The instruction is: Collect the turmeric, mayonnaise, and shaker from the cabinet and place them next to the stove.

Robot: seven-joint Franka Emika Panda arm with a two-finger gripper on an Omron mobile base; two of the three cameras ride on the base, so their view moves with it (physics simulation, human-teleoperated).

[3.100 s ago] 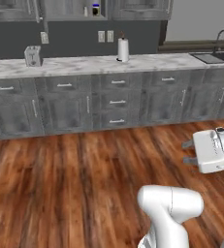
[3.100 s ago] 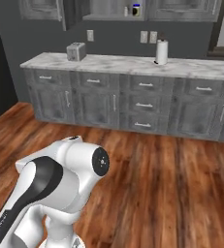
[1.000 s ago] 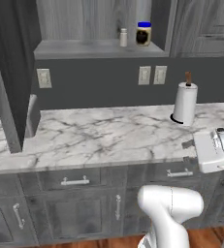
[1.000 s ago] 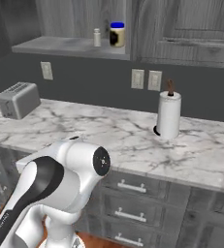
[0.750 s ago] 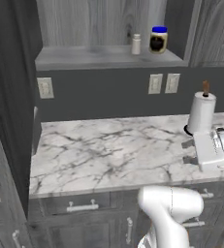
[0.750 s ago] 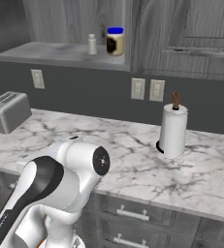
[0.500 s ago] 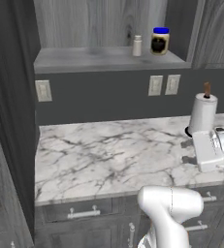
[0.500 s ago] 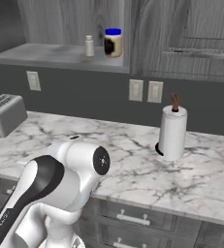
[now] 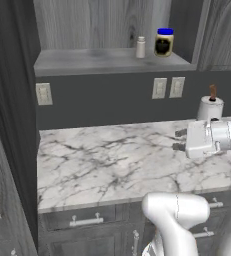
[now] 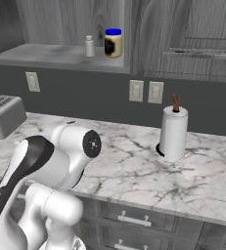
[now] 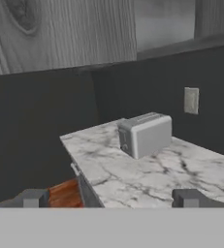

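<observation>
Cabinet (image 9: pixel 107 35) open, shelf holds the shaker (image 9: pixel 141 47) and just beside it the mayonnaise (image 9: pixel 164 42), blue lid, both upright near the shelf's right end. Same pair in right base view: shaker (image 10: pixel 89 46), mayonnaise (image 10: pixel 113 43). Claw (image 9: pixel 178 140) hangs above the marble worktop (image 9: pixel 112 160), fingers spread wide, gripping nothing, well below the shelf. Paper towel roll (image 10: pixel 173 133) stands on the worktop. Toaster (image 11: pixel 145 134) on the worktop in hand view.
</observation>
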